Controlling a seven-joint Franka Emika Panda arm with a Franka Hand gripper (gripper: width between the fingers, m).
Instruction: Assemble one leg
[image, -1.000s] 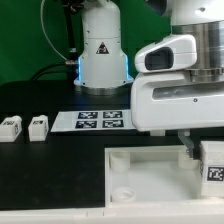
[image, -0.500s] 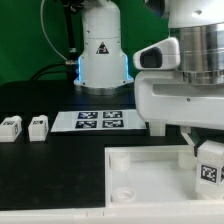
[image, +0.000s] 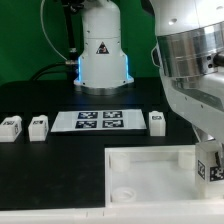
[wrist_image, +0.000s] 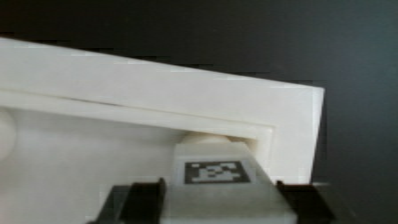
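**Leg gripped over tray corner**

Fingers (wrist_image: 139, 203) clenched on either side of a leg (wrist_image: 217, 172), tag face up toward the wrist camera. Gripper (wrist_image: 214, 205) low at the corner of the big white tray (wrist_image: 160, 85), with the leg's far end against a rounded socket at the tray's rim. Whether seated in that socket or only touching it: cannot tell from the wrist view.

In the exterior view, same leg (image: 212, 166) at the picture's right edge, under the bulky white arm (image: 190, 70), over the tray's (image: 140, 165) right side. Shallow tray, low walls, two round corner sockets (image: 124, 193) showing near its left end, nothing in them.

Farther out on the black worktop (image: 40, 160): a loose leg (image: 157, 122) just right of the marker board (image: 100, 120), two more legs (image: 38, 126) and (image: 11, 127) well to the left, side by side but apart.
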